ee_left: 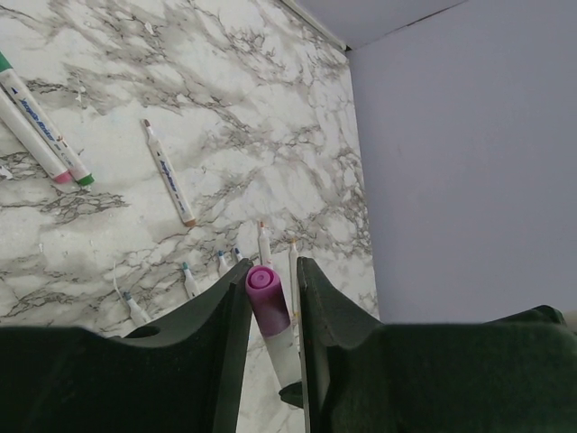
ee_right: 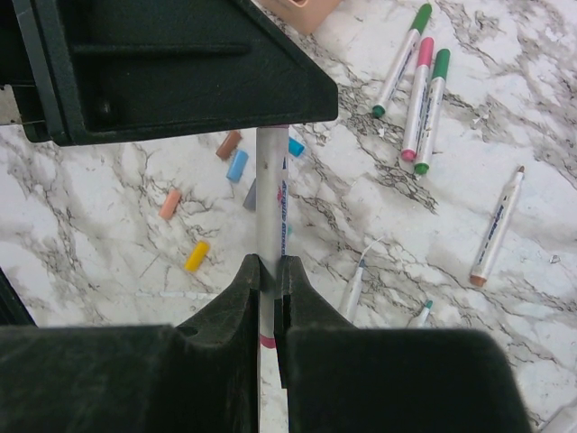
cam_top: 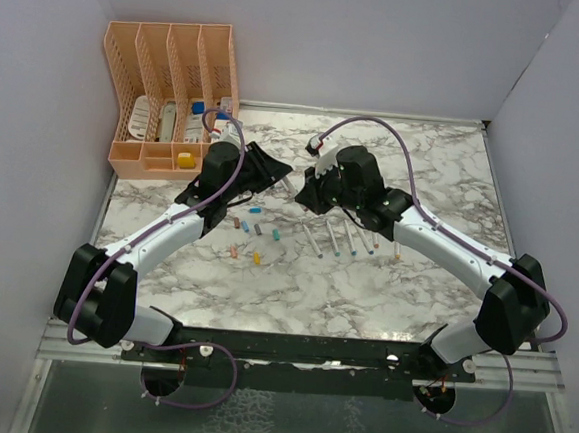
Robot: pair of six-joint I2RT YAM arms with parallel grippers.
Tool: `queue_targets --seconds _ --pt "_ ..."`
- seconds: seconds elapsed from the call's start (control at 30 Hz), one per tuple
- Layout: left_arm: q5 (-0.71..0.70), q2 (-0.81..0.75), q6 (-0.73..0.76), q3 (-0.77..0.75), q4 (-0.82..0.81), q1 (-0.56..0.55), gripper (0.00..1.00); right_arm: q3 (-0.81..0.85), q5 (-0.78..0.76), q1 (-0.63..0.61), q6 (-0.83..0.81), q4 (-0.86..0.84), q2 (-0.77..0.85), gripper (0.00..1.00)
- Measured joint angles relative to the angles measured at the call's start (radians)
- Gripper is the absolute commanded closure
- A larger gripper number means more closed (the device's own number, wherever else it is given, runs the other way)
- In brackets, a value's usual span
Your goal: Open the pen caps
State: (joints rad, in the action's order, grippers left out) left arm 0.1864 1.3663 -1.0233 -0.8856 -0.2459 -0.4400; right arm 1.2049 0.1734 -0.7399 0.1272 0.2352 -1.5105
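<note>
The stubby purple plastic pen cap (ee_left: 268, 298) sits between the two dark fingers of the left gripper (ee_left: 273, 271), which are drawn in narrow against its sides. The cap is on the end of a slim white-grey pen barrel (ee_right: 270, 194). That barrel runs straight from the left gripper to the right gripper (ee_right: 269, 268), whose fingers are pinched tight on it farther along, so the two grippers hold one pen between them over the middle of the white-grey marble tabletop (cam_top: 443, 178). Beneath the barrel lie loose short caps (ee_right: 237, 165) in blue, orange, salmon and yellow. A row of uncapped white pens (cam_top: 343, 239) lies near them. Three capped green and pink pens (ee_right: 419, 86) lie farther off. A peach plastic slatted organiser (cam_top: 170, 77) stands at the far left corner.
</note>
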Motion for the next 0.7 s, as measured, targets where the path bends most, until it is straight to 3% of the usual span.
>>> queue_targets --seconds 0.17,0.3,0.4,0.5,0.7 --pt "-0.001 -0.004 -0.008 0.0 -0.005 0.0 1.0 -0.001 0.0 0.0 0.0 0.001 0.0 0.99" --pt "0.0 -0.007 -0.01 0.0 -0.013 0.0 1.0 -0.001 0.0 -0.001 0.0 0.002 0.001 0.98" --pt "0.0 -0.007 -0.01 0.0 -0.013 0.0 1.0 -0.001 -0.001 -0.001 0.0 0.002 0.001 0.71" --pt "0.0 -0.007 -0.01 0.0 -0.014 0.0 1.0 -0.001 -0.001 -0.001 0.0 0.003 0.001 0.55" --pt "0.002 -0.007 -0.01 0.004 -0.015 0.0 1.0 0.022 -0.002 -0.001 -0.002 0.003 -0.012 0.5"
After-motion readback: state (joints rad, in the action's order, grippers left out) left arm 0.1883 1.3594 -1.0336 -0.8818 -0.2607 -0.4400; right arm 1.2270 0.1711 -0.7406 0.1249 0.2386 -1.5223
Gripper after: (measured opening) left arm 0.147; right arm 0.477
